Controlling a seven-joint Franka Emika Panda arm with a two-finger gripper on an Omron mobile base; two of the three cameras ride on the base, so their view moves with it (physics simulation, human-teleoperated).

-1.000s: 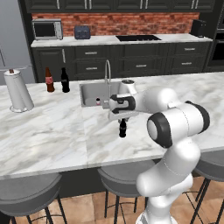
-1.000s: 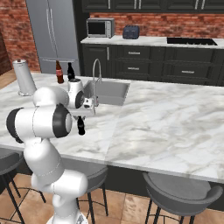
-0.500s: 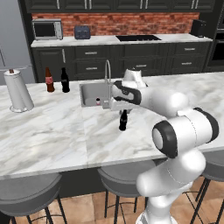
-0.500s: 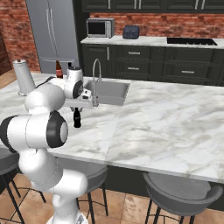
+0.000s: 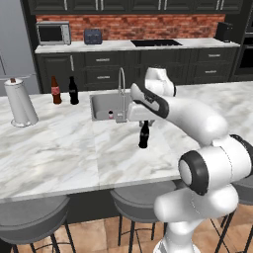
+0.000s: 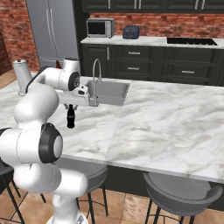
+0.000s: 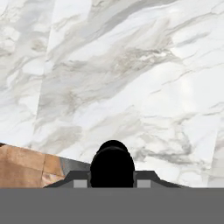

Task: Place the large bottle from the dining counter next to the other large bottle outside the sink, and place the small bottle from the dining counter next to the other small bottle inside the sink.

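Observation:
The small bottle point(image 5: 144, 136), short and all black, is upright over the dining counter point(image 5: 59, 148) in front of the sink point(image 5: 101, 105). My gripper point(image 5: 144, 122) is shut on its neck from above. In the hand view its round black top point(image 7: 112, 164) fills the gap between my fingertips point(image 7: 79, 182). In the right base view the small bottle point(image 6: 70, 117) hangs under my gripper point(image 6: 71, 105). The other small bottle point(image 5: 110, 115), reddish-pink, stands inside the sink. Left of the sink, the brown large bottle point(image 5: 56, 90) stands beside the all-black other large bottle point(image 5: 73, 90).
A curved chrome faucet point(image 5: 121, 86) rises at the sink's front rim, close to my hand. A paper towel roll point(image 5: 20, 102) stands at the far left of the counter. Grey stools point(image 5: 32, 217) line the near edge.
My arm has folded back and its elbow has sunk lower. The small bottle in my gripper has been lifted higher and drawn back towards me.

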